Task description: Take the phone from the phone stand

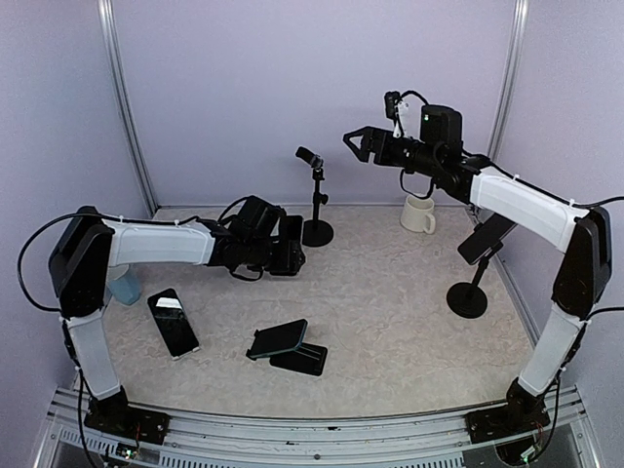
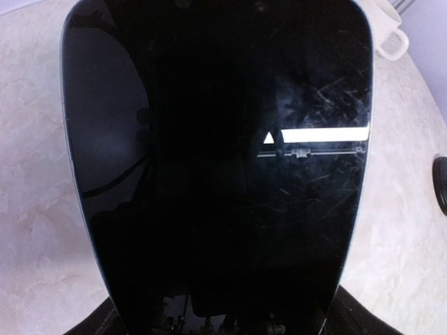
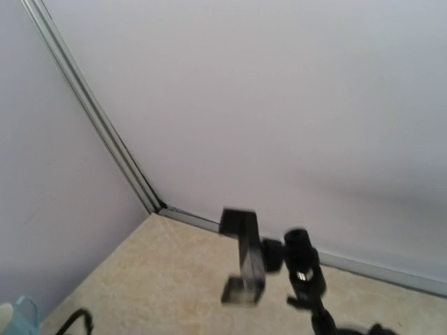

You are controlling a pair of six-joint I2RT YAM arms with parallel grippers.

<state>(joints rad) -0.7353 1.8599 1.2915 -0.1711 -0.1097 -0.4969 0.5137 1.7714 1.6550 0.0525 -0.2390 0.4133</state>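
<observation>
My left gripper (image 1: 289, 252) is shut on a black phone (image 1: 291, 230), held low over the table just left of a tall black phone stand (image 1: 315, 200). In the left wrist view the phone's dark glass (image 2: 223, 174) fills the frame and hides most of my fingers. The stand's clamp (image 1: 308, 155) is empty; it shows blurred in the right wrist view (image 3: 244, 269). My right gripper (image 1: 357, 142) is raised in the air to the right of the clamp, with its jaws apart and empty. Its fingers are out of the right wrist view.
A second tall stand (image 1: 468, 297) at the right holds a phone (image 1: 485, 239). A low desk stand (image 1: 300, 359) holds another phone (image 1: 278, 338). A loose phone (image 1: 173, 322) lies at the left. A white mug (image 1: 418, 214) stands at the back.
</observation>
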